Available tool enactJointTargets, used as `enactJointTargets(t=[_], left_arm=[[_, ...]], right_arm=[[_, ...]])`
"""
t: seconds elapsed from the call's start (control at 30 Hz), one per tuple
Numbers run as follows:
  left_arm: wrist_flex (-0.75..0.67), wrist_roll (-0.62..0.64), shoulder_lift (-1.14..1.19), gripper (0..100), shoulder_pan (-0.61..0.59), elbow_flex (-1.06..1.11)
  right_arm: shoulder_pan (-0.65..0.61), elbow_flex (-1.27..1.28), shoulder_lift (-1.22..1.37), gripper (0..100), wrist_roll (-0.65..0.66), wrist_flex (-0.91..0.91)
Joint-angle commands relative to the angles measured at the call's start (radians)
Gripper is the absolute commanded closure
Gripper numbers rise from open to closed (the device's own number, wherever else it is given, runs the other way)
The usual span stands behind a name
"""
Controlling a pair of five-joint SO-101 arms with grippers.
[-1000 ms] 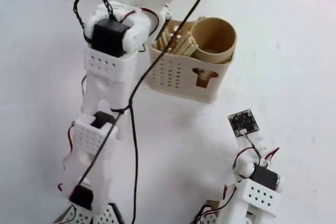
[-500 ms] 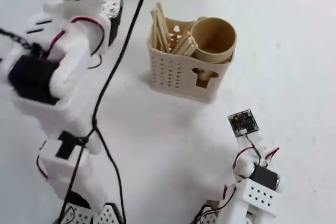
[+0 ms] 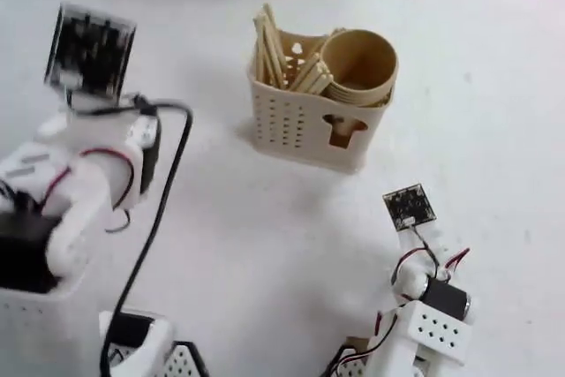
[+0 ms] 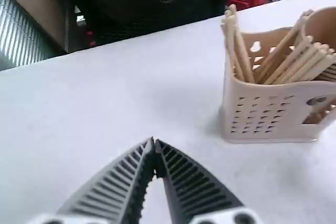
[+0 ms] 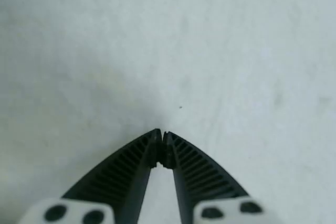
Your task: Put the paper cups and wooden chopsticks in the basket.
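**Cups and chopsticks in the basket, both hands closed on nothing**

A pale, perforated basket (image 3: 305, 134) stands upright on the white worktop (image 3: 265, 245), towards the far edge and about midway along it. A nested stack of paper cups (image 3: 360, 64) sits in the end of the basket nearer the worktop's right edge. A bundle of wooden chopsticks (image 3: 275, 46) leans in the other end, tips poking above the rim.

The left arm (image 3: 79, 192) is by the worktop's left edge. Its left hand (image 4: 155, 148) has its fingers pressed together with nothing between them, above bare worktop and well apart from the basket.

The right arm (image 3: 424, 306) is folded at the near edge. Its right hand (image 5: 161, 137) is likewise pressed together, pinching nothing, over bare worktop.
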Motion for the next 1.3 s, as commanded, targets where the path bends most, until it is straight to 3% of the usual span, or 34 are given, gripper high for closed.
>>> enactJointTargets(t=[0.0, 0.1, 0.2, 0.4, 0.5, 0.7, 1.07, 1.27], left_arm=[[-0.374, 0.006, -0.397, 97, -0.117, 0.701], [-0.615, 0.006, -0.618, 97, -0.173, 1.056], [-0.764, 0.008, -0.812, 97, -0.217, 1.324], [-0.807, 0.008, -1.066, 97, -0.226, 1.614], [-0.833, 0.008, -1.049, 97, -0.222, 1.648], [-0.764, 0.008, -1.043, 97, -0.222, 1.648], [-0.362, 0.006, -1.041, 97, -0.220, 1.649], [-0.338, 0.006, -1.041, 97, -0.226, 1.649]], right_arm=[[-0.081, -0.005, -0.010, 98.1, -0.012, -0.024], [-0.183, -0.005, -0.010, 98.1, -0.014, -0.053], [-0.251, -0.006, -0.010, 98.1, -0.064, -0.101], [-0.280, 0.005, -0.010, 98.1, -0.344, -0.220], [-0.289, 0.054, -0.010, 98.1, -0.373, -0.255], [-0.295, 0.092, -0.010, 98.1, -0.336, -0.311], [-0.295, 0.092, -0.010, 98.1, -0.336, -0.311], [-0.295, 0.092, -0.010, 98.1, -0.336, -0.311]])
